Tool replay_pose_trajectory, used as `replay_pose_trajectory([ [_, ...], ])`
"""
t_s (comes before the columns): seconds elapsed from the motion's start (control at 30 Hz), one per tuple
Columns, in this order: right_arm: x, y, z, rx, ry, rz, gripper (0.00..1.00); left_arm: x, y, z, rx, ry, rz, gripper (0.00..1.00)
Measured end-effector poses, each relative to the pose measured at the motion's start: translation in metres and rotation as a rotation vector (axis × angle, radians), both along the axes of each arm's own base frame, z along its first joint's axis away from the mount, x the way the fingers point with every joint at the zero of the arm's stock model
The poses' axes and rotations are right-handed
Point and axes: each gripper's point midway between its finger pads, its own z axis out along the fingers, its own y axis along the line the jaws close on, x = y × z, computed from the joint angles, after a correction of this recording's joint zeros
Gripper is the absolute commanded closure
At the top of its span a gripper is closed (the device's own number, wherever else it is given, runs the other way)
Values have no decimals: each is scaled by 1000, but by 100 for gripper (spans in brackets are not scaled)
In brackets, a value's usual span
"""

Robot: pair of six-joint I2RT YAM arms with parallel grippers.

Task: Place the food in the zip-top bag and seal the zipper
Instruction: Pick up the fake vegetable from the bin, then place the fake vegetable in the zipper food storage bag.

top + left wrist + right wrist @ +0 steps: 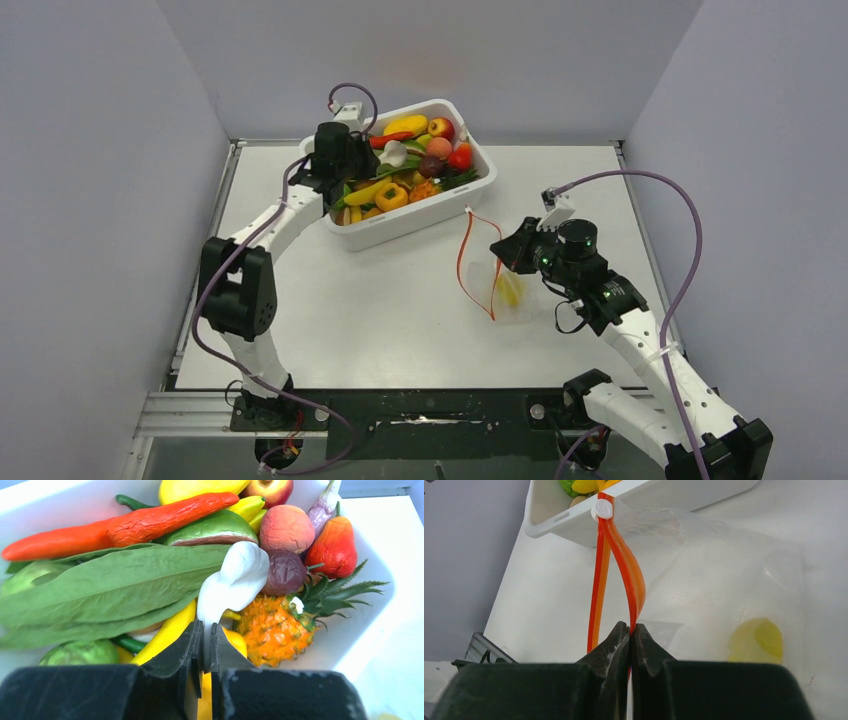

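The clear zip-top bag [505, 285] is held up over the table right of centre, its mouth held open, with a yellow food piece [758, 640] inside. Its red-orange zipper [624, 565] has two strips spread apart, with a white slider [602, 509] at the far end. My right gripper [630, 626] is shut on one zipper strip; it also shows in the top view [503, 250]. My left gripper [206, 627] is in the white tub [470, 195], shut on the stem of a white toy vegetable [237, 580]. Around it lie a long green leaf [110, 587], a red chilli [125, 527] and a pineapple [275, 627].
The tub stands at the back centre, filled with several toy fruits, including a peach [286, 527], a red fruit [335, 547] and an apple [267, 490]. Grey walls enclose the table on three sides. The bag's slider end lies close to the tub's near wall [664, 500].
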Motion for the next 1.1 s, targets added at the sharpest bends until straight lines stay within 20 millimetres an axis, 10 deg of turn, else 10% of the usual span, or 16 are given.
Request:
replay_pose_trajectory([
  [0.5, 3, 5, 4, 74, 13, -22, 100, -102, 23, 69, -121, -70, -6, 100],
  [1.1, 26, 18, -10, 66, 60, -21, 100, -257, -57, 87, -329, 1, -522, 100],
])
